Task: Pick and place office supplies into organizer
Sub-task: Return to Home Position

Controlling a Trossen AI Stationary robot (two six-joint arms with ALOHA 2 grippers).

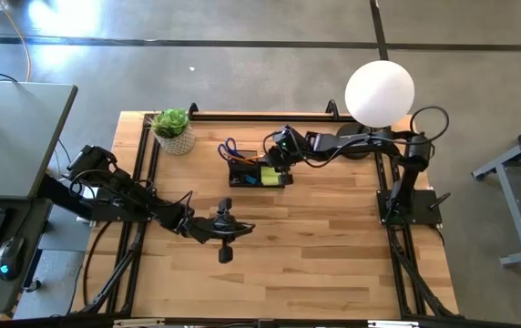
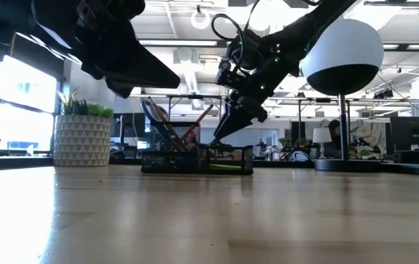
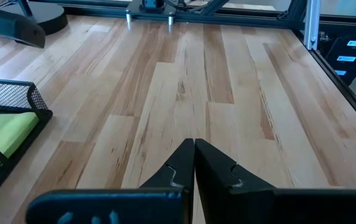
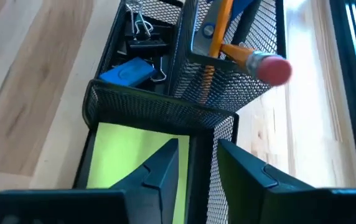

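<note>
The right jaws stand slightly spread and empty just above the yellow-green sticky note pad (image 4: 125,155), which lies flat in a low compartment of the black mesh organizer (image 4: 153,106) near the back of the surface (image 1: 333,246). Its taller section holds an orange pencil (image 4: 240,57) and blue-handled scissors (image 1: 229,146); another low compartment holds the blue piece (image 4: 127,73) and binder clips (image 4: 139,28). The left jaws are pressed together, empty, over bare wood in front of the organizer.
</note>
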